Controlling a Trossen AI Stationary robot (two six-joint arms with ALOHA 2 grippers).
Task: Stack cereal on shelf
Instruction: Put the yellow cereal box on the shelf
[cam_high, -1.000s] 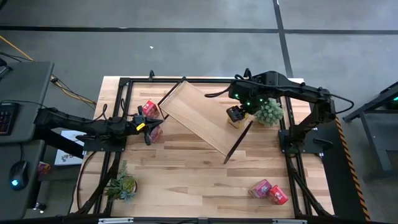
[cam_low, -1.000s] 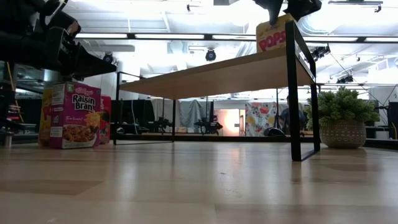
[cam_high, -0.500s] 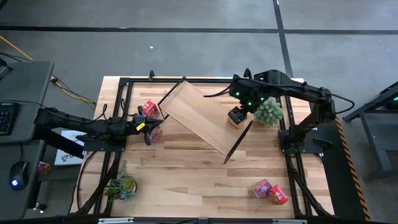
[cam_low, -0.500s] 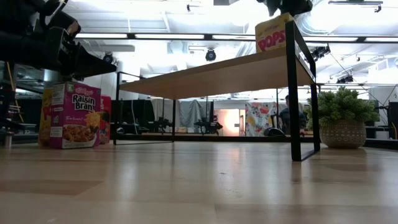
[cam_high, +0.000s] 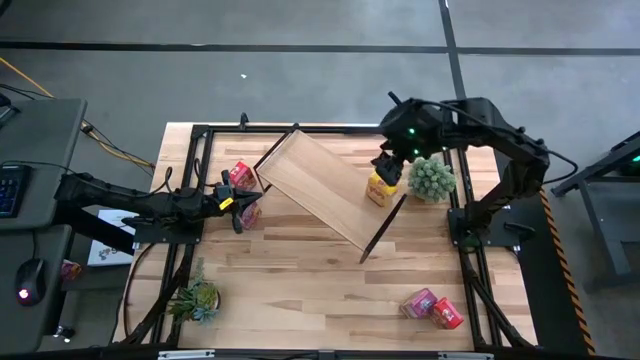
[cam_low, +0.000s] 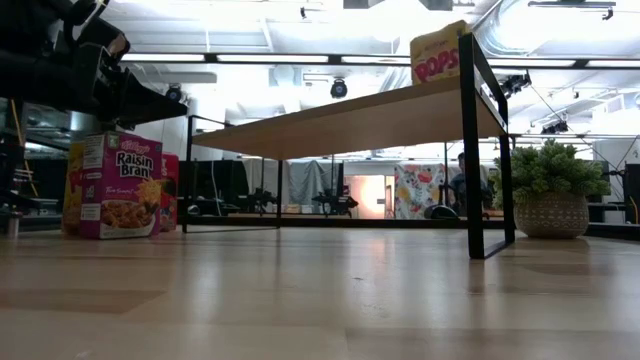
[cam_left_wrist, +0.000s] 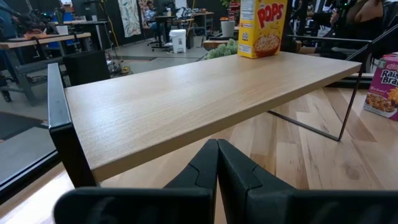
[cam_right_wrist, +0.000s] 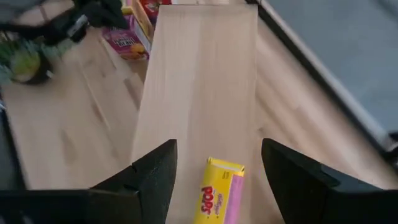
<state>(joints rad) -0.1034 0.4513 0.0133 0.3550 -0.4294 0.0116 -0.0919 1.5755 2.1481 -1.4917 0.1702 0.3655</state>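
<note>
The shelf (cam_high: 325, 188) stands diagonally on the table (cam_high: 300, 290), one end near the table's far-left corner and the other near the potted plant (cam_high: 432, 178). A yellow cereal box (cam_high: 379, 186) stands upright on the board close to its right end frame, with bare board stretching from it to the opposite end. A pink cereal box (cam_low: 118, 186) stands on the tabletop beside the shelf's left end, with a red box (cam_high: 240, 173) next to it. Two more small boxes (cam_high: 432, 305) lie near the table's near-right edge, well apart from the shelf.

The right gripper (cam_high: 388, 160) hangs above the yellow box, jaws spread and empty. One second earlier it was lower, already open at that box; it has since risen clear.

The left gripper (cam_high: 243, 201) waits at the shelf's left end, fingers (cam_left_wrist: 214, 163) closed on nothing.
</note>
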